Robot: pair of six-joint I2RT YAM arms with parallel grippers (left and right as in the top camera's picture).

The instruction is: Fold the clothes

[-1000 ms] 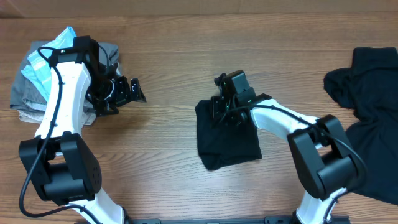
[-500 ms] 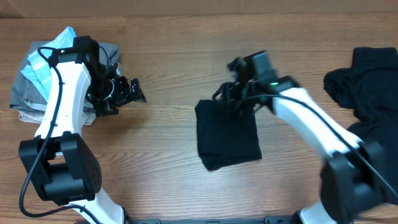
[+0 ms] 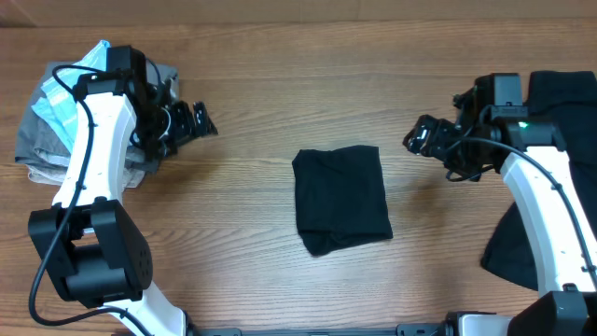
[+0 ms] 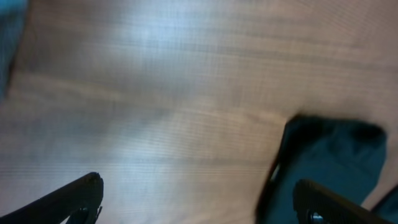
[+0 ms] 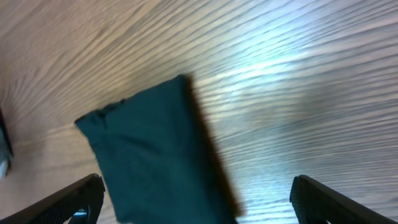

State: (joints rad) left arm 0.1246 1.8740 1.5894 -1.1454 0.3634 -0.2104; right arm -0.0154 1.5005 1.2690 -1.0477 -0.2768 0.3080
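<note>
A black garment (image 3: 341, 198), folded into a rough square, lies flat on the table's middle; it also shows in the right wrist view (image 5: 155, 155) and the left wrist view (image 4: 329, 155). More black clothes (image 3: 571, 103) lie crumpled at the right edge, partly under the right arm. My right gripper (image 3: 420, 138) hangs open to the right of the folded piece, apart from it; its fingers (image 5: 74, 196) stand wide with nothing between them. Off to the left of the folded piece, my left gripper (image 3: 199, 121) is open and empty, its fingers (image 4: 74, 196) wide over bare wood.
A pile of grey and light-blue fabric (image 3: 56, 112) sits at the far left, beside the left arm. The wooden table (image 3: 280, 75) shows bare between the pile and the folded garment. Both arm bases stand at the front edge.
My right gripper opened, let go of the folded black garment and swung right, off it. The garment stayed flat in the middle. The left gripper shifted slightly up.
</note>
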